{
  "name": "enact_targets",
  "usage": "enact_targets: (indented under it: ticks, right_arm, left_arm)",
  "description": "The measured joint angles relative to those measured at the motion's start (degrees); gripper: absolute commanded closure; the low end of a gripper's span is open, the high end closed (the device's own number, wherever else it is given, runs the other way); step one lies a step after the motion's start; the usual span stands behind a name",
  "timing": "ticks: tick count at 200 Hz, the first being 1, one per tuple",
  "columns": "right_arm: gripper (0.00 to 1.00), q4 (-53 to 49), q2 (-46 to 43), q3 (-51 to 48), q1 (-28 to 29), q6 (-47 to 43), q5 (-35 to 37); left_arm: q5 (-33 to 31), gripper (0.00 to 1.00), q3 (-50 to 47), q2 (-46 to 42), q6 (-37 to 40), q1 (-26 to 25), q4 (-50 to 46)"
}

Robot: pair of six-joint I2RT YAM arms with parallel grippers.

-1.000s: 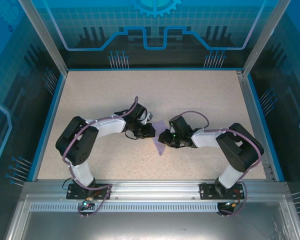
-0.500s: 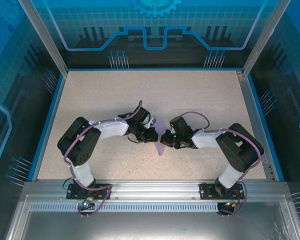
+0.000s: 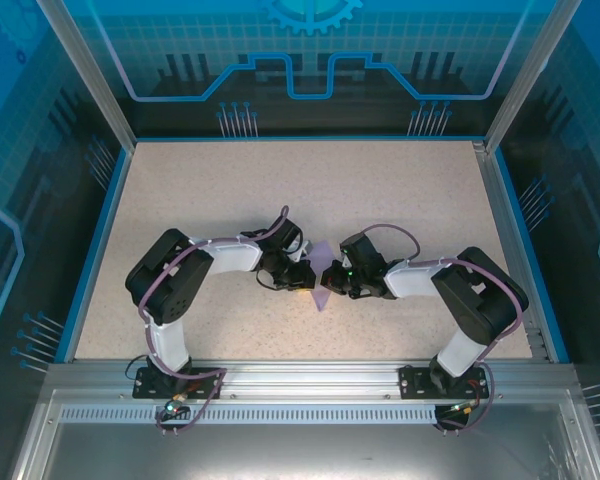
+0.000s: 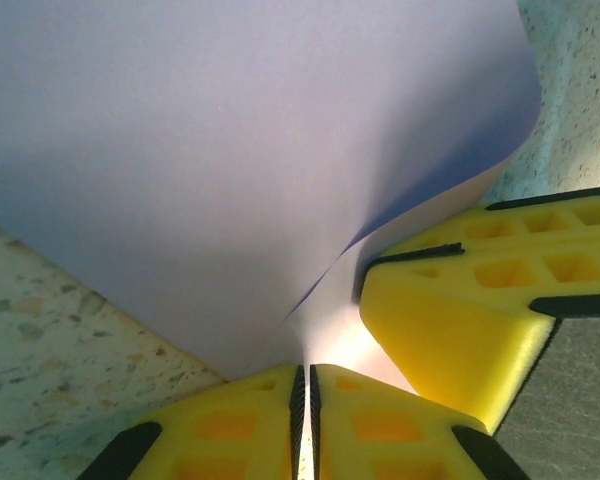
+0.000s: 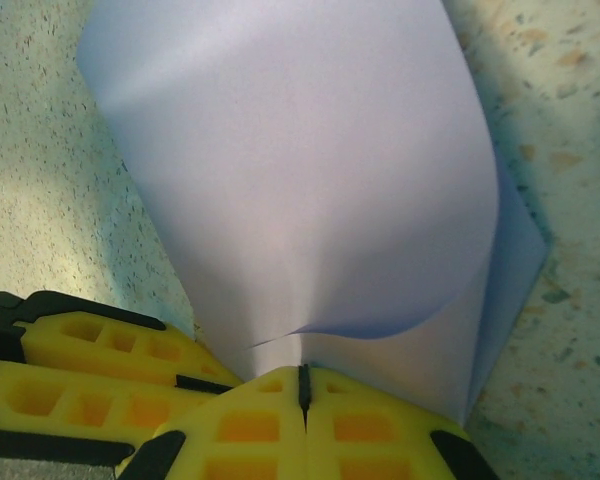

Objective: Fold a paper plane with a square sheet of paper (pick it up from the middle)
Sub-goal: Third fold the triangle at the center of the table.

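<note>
The lavender square sheet of paper (image 3: 322, 273) sits between the two grippers at the table's middle, bent over on itself. In the left wrist view the sheet of paper (image 4: 230, 170) curls up from my left gripper (image 4: 304, 372), whose yellow jaws are slightly open at its edge. The right gripper's yellow fingers (image 4: 480, 300) press in from the right. In the right wrist view my right gripper (image 5: 303, 378) is shut on the paper (image 5: 300, 170), which bows upward in a loop. The left gripper's fingers (image 5: 90, 360) show at lower left. From above, my left gripper (image 3: 306, 277) and right gripper (image 3: 332, 279) nearly touch.
The speckled beige table (image 3: 230, 190) has a blue rim and metal frame posts around it. Open table surface lies behind and to both sides of the arms. An aluminium rail (image 3: 310, 380) runs along the near edge by the arm bases.
My left gripper has moved a little lower and toward the table's near edge. The right arm has barely moved.
</note>
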Motion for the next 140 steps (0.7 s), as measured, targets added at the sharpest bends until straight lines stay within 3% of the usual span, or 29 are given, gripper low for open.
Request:
enact_targets:
  ticks: [38,82,140]
  right_arm:
    - [1.0,0.0,-0.1,0.0,0.0,0.0,0.0]
    - [0.88,-2.0,-1.2,0.0,0.0,-0.3,0.2]
    - [0.89,-4.1,-7.8,-2.9,-0.6,-0.6,0.5]
  left_arm:
    - [-0.4,0.86,0.5,0.2,1.6,0.0,-0.7]
    - [-0.4,0.87,1.7,1.0,3.1,0.0,-2.0]
    - [-0.7,0.87,3.2,1.9,5.9,0.0,-4.0]
